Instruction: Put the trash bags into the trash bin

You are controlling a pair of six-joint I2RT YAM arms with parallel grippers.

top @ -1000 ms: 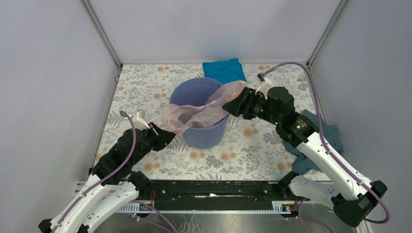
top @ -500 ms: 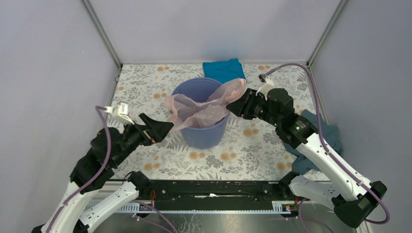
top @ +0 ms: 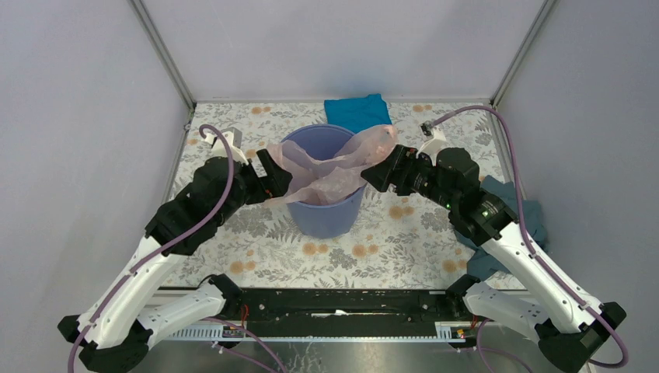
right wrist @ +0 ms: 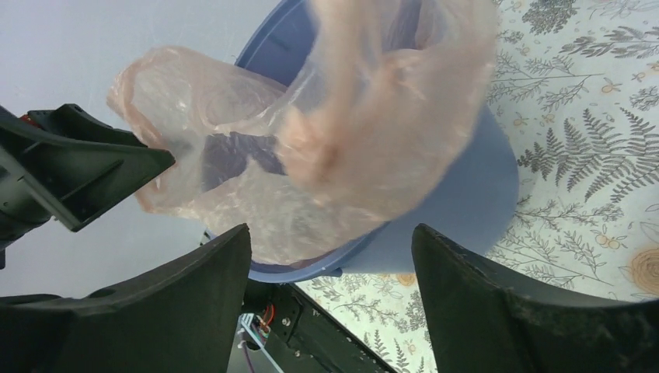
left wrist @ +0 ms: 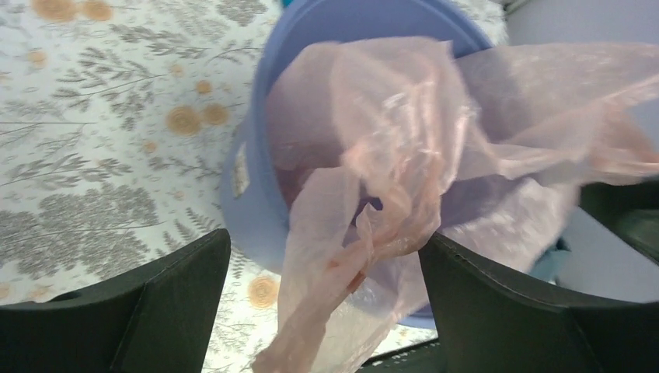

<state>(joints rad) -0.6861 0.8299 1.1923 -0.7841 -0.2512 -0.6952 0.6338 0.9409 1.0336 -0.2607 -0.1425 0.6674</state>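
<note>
Showing the bag (top: 332,172) at the moment of release. It drapes across the mouth of the bin (top: 330,219): its middle sags inside, one lobe spills over the left rim, and a corner stands above the right rim. The bin is upright on the surface (top: 404,233).

Left tool (top: 273,176): a second ago it was shut on the bag's low corner beside the bin's near-left wall. It has since let go, risen and come in to the left rim. Its fingers are spread wide, with loose film hanging between them, unpinched.

Right tool (top: 378,172): at the right rim as before, with its fingers wide apart in the wrist view. The raised corner is just ahead of them and blurred, and nothing is clamped.

Judgement: with neither tool gripping, the bag rests on the rim unaided. The overhanging lobes remain outside, so the task is only partly done. Tucking the left lobe inward seems the next need, since light film may slide back out.
</note>
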